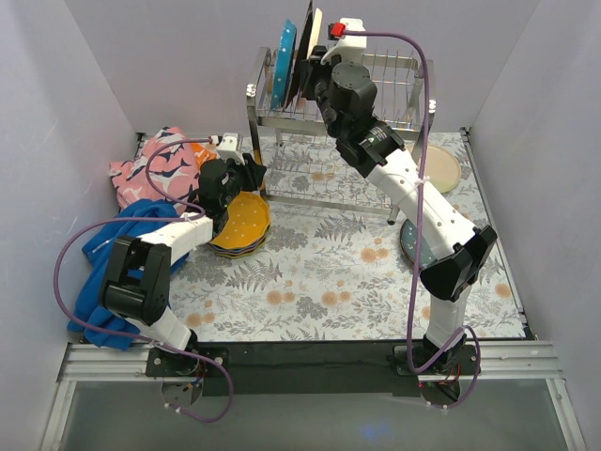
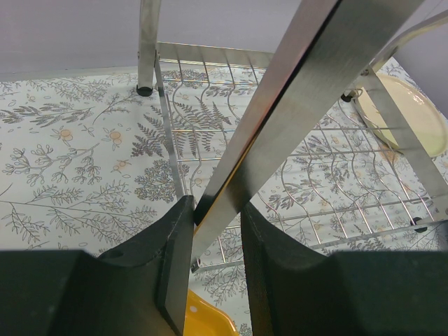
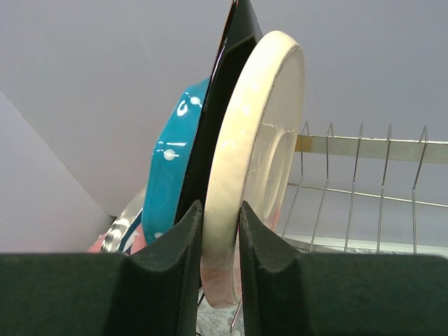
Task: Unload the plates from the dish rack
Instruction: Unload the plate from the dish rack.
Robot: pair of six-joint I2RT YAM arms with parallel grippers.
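Left wrist view: my left gripper (image 2: 215, 213) is clamped on the dish rack (image 1: 404, 89) by a chrome leg (image 2: 280, 105), I judge to steady it; stacked plates (image 1: 246, 225) lie just below. My right gripper (image 3: 220, 210) pinches the cream plate's (image 3: 262, 140) rim, upright in the slots, with the dark plate (image 3: 224, 91) and teal plate (image 3: 171, 161) just left of it.

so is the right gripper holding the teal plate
No, the right gripper is closed on the cream plate; the teal plate stands beyond a dark plate.
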